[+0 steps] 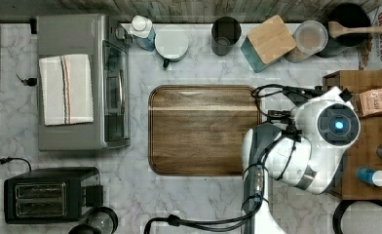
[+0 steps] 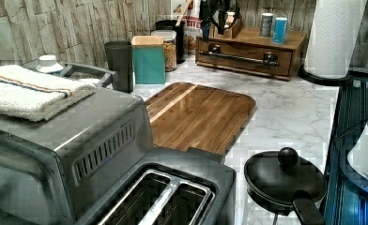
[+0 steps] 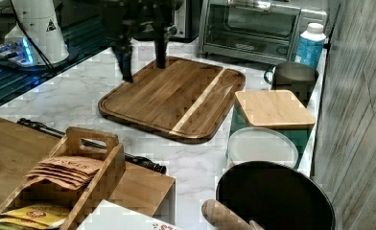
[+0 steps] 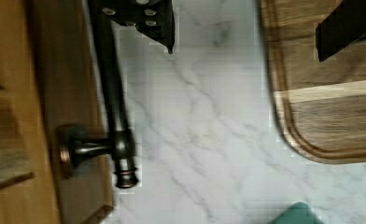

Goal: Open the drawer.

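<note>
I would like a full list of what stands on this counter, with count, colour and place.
drawer: 1, brown, left view's far right
handle: 1, black, across drawer front
board: 1, brown, counter centre
toaster oven: 1, silver, top view's left
towel: 1, white striped, on toaster oven
toaster: 1, black, top view's lower left
bottle: 1, blue, by back wall
box: 1, teal, wooden lid, by back wall
paper roll: 1, white, beside drawer
gripper: 1, black, open, between handle and board

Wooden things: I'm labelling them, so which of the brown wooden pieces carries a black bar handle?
The drawer at the counter's far end in the left view; its black bar handle spans the front. The cutting board lies flat, handleless.
</note>
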Controlling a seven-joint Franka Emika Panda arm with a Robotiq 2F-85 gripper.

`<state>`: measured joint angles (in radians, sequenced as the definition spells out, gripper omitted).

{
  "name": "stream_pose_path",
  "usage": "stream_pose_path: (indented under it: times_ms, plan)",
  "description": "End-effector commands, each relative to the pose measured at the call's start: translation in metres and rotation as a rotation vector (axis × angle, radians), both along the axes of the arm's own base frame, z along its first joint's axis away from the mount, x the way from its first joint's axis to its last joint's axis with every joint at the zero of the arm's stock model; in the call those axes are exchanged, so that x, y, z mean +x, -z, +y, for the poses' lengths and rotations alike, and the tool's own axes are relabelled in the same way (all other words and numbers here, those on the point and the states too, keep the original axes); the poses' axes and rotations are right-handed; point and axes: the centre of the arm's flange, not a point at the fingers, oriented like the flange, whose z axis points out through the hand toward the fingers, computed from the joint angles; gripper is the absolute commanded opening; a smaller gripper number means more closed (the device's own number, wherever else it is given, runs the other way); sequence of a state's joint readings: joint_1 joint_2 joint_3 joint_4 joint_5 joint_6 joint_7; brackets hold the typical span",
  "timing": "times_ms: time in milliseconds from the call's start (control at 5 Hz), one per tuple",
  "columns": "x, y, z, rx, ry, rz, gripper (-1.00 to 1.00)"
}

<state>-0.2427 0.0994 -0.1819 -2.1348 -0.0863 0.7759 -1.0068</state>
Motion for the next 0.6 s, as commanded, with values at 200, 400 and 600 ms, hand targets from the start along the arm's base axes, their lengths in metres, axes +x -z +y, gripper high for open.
stream_pose_path:
  times_ms: [200,400,600]
  plan:
    - [-0.022,0.009,-0.071,-0.04,-0.145,-0.004,1.0]
    - [-0.029,0.012,-0.086,-0.058,-0.143,-0.003,1.0]
    - [-0.032,0.017,-0.098,-0.054,-0.146,0.012,1.0]
